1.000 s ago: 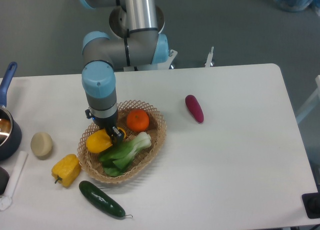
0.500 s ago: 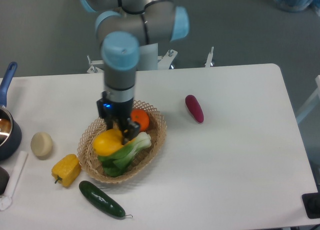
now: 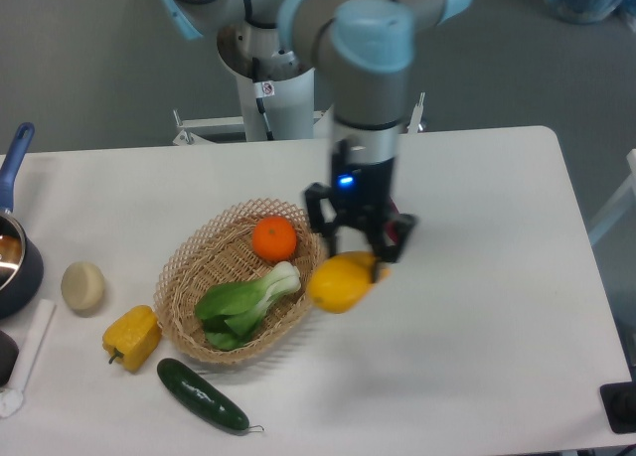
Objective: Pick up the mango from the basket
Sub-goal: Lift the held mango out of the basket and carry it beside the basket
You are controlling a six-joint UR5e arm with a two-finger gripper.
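The mango [image 3: 338, 283], smooth yellow-orange and oval, hangs in my gripper [image 3: 360, 257] just right of the basket's rim, above the table. The gripper is shut on the mango's upper right end. The woven tan basket [image 3: 195, 257] lies left of it and holds a round orange [image 3: 274, 238] and a green bok choy [image 3: 243, 303]. The gripper and arm hide the purple vegetable that lay to the right of the basket.
A yellow bell pepper [image 3: 131, 337] and a dark green cucumber [image 3: 202, 395] lie in front of the basket. A pale round potato [image 3: 82, 286] sits at the left. A dark pot [image 3: 14, 257] with a blue handle stands at the left edge.
My gripper has carried the mango up and to the right, out of the basket and past its right rim. The arm has swung right with it and now covers the purple vegetable.
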